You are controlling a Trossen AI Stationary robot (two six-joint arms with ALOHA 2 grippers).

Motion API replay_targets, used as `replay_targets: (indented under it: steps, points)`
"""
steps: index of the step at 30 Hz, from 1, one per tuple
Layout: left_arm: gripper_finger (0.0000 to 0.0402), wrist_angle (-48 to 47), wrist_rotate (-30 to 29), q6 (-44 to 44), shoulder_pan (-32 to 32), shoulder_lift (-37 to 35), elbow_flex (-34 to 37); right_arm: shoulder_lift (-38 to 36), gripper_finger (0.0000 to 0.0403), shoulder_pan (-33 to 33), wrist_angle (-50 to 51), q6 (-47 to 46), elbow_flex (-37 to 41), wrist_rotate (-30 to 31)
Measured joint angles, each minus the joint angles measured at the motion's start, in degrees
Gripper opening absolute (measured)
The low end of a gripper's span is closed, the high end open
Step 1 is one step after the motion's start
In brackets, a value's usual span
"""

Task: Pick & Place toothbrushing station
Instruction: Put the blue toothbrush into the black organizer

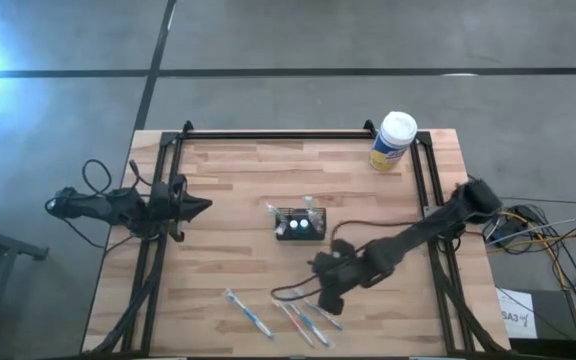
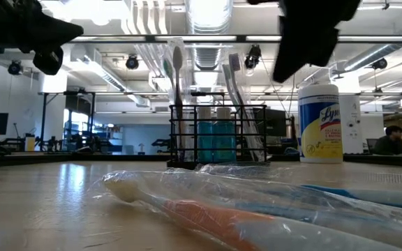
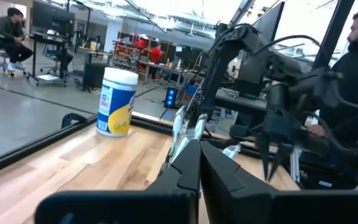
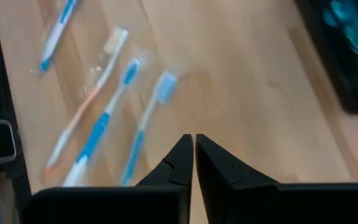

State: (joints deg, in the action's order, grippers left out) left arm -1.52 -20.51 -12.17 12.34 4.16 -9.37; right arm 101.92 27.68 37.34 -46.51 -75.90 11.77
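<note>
Seen from above, we found the toothbrushing station [image 1: 299, 224], a small black mesh-sided caddy, standing upright near the middle of the wooden table [image 1: 228, 180]. In the table-level view it held two blue bottles [image 2: 215, 137] side by side in its centre, with upright toothbrushes [image 2: 177, 97] rising from the compartments on either side. The right gripper [image 1: 330, 297] hung just above the table's near side, apart from the caddy and over a group of loose toothbrushes [image 1: 311, 318]; its two dark fingers [image 4: 174, 163] were pressed together with only a thin seam between them, and they held nothing. In its wrist view we counted four loose brushes, three with blue handles and one orange-and-white, lying roughly parallel on the wood, at least some in clear wrappers. One blue toothbrush [image 1: 247, 312] lay a little to the left of the other three, well apart from the caddy. The left gripper [image 1: 200, 207] waited at the table's left edge, pointing toward the caddy, its fingers [image 3: 185, 171] likewise closed together and empty. A white-capped, yellow-labelled wipes canister [image 1: 394, 142] stood at the far right corner of the table. People [image 3: 8, 34] sat at desks in the room beyond.
</note>
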Motion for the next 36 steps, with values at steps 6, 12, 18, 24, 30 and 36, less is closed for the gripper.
replay_targets:
  steps: [6, 12, 18, 24, 30, 36]
  points:
    - [0.0012, -3.05, 0.02, -1.51, 0.0, 0.04, 0.11, 9.13, 0.0078, 0.07, 3.35, 2.78, -9.81, -1.62]
    - [0.0008, -3.01, 0.02, -2.45, 0.0, 0.09, 0.11, 15.8, 0.0151, -0.28, 9.2, 1.48, -15.66, -6.37]
    - [0.0015, -3.14, 0.04, -3.97, 0.0, 0.25, 0.22, 20.6, 0.0193, -0.32, 8.68, 0.32, -16.62, -9.05]
    - [0.0016, -3.29, 0.25, -5.54, 0.0, 0.53, 0.25, 23.44, 0.0197, -0.57, 7.92, -0.02, -16.66, -11.01]
    - [0.0014, -3.49, 0.27, -6.03, 0.0, 0.55, 0.27, 23.97, 0.018, -0.52, 8.06, 0.16, -16.74, -10.99]
    - [0.0014, -3.49, 0.27, -5.67, 0.0, 0.55, 0.27, 23.68, 0.0114, -0.52, 8.68, 2.38, -16.59, -10.61]
